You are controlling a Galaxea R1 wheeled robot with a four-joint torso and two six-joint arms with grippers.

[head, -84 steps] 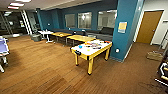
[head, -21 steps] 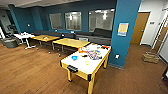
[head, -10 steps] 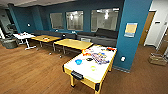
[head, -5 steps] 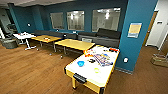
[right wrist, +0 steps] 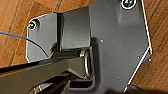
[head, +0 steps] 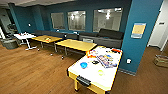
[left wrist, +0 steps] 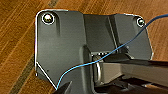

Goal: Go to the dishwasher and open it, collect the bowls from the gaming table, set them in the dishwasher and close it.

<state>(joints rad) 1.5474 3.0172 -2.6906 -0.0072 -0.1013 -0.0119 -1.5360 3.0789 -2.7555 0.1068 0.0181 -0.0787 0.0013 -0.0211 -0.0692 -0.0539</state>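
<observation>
While the robot faces the lounge from across the wooden floor (head: 30, 72), the room reads left to right like this: a small white table (head: 23, 36) by the far wall, then two yellow tables (head: 75, 44) in front of a dark sofa (head: 110, 35), then the gaming table (head: 110, 80) nearest the camera, beside a blue pillar (head: 140, 45). On its glossy white tabletop the bowls lie well apart from each other: the blue bowl (head: 83, 65) nearest the left edge, a dark bowl (head: 95, 62) just beyond it, and a pale yellow-green bowl (head: 100, 72) closer to the black end slot (head: 83, 81). Colourful clutter (head: 106, 60) lies further back on the top.

Judging by their look, the bowls are light, rigid and smooth, likely to slide on that slick surface; pinching the rim, one finger inside and one outside, seems the surest hold.

Both wrist views look down on floorboards past the robot's own plates; whether either hand is released or clenched I cannot tell.
</observation>
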